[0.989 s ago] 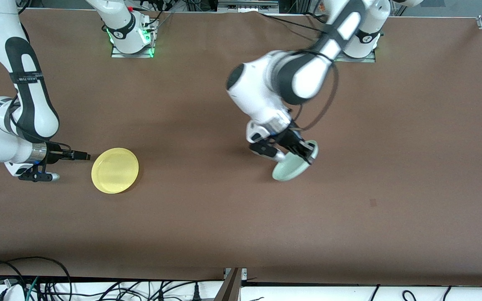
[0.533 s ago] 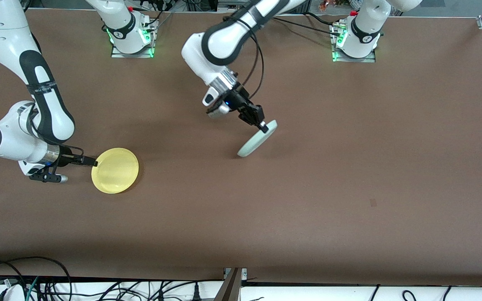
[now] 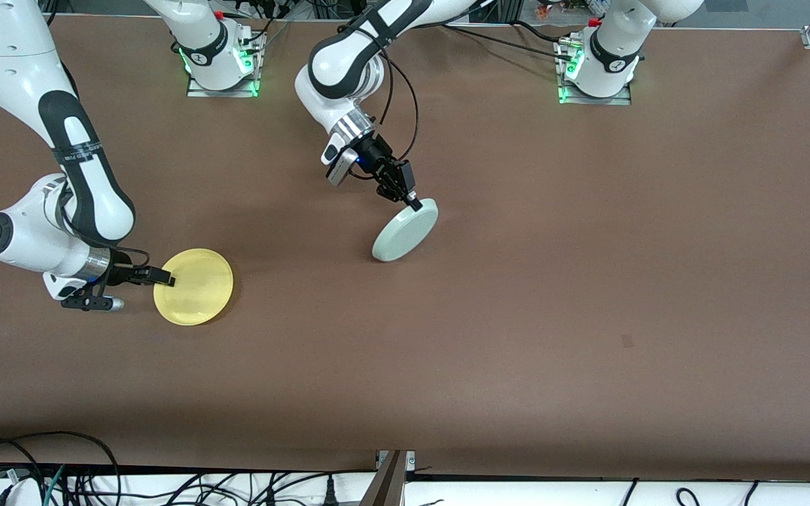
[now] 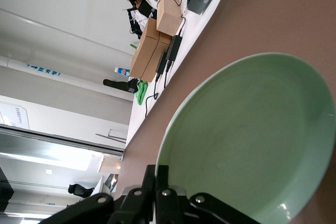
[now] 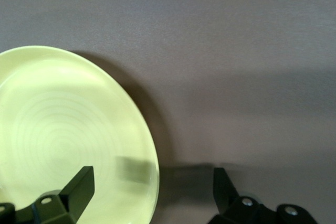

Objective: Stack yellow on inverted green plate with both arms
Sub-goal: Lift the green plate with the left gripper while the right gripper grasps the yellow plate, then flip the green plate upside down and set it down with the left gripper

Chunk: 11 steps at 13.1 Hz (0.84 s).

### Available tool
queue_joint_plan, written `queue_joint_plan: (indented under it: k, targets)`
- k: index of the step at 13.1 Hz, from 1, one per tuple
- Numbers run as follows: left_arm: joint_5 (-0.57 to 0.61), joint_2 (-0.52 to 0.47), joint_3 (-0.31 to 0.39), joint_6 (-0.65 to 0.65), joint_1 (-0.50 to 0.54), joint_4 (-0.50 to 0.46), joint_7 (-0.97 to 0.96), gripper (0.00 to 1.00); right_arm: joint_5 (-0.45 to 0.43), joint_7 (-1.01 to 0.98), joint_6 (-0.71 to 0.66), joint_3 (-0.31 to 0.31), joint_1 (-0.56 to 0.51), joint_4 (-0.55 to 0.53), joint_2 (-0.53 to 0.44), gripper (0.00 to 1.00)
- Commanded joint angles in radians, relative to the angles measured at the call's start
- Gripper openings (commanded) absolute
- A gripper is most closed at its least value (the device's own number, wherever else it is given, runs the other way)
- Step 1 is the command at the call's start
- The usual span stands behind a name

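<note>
— Logging item one: my left gripper clamped on the green plate's rim, plate tilted over mid-table, not yet set down inverted.

— Item two?

— Right gripper, fingers spread astride the yellow plate's edge; stacking remains. Left wrist view alone shows green's hollow face.

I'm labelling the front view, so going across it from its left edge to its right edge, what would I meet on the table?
right gripper → yellow plate → left gripper, holding the tilted green plate by its rim.
</note>
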Motion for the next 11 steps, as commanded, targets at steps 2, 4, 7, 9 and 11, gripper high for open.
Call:
queue_joint_plan:
  k: [2, 4, 7, 9, 11]
  targets:
    - [0.106, 0.034, 0.011, -0.017, 0.007, 0.036, 0.069, 0.0, 0.032, -0.045, 0.008, 0.008, -0.003, 0.002, 0.003, 0.41]
    - [0.107, 0.034, 0.018, -0.033, 0.007, 0.036, 0.156, 0.0, 0.031, -0.046, 0.006, 0.008, -0.003, 0.003, 0.001, 0.17]
    - [0.107, 0.066, 0.021, -0.037, 0.005, 0.034, 0.116, 0.0, 0.031, -0.046, -0.006, 0.008, -0.001, 0.003, -0.002, 0.0]
    - [0.106, 0.083, 0.021, -0.06, -0.002, 0.034, 0.077, 0.0, 0.031, -0.046, -0.021, 0.01, -0.001, 0.003, -0.004, 0.0]
    - [0.103, 0.089, 0.018, -0.068, -0.027, 0.034, 0.066, 0.0, 0.031, -0.046, -0.04, 0.008, -0.001, 0.015, -0.005, 0.0]
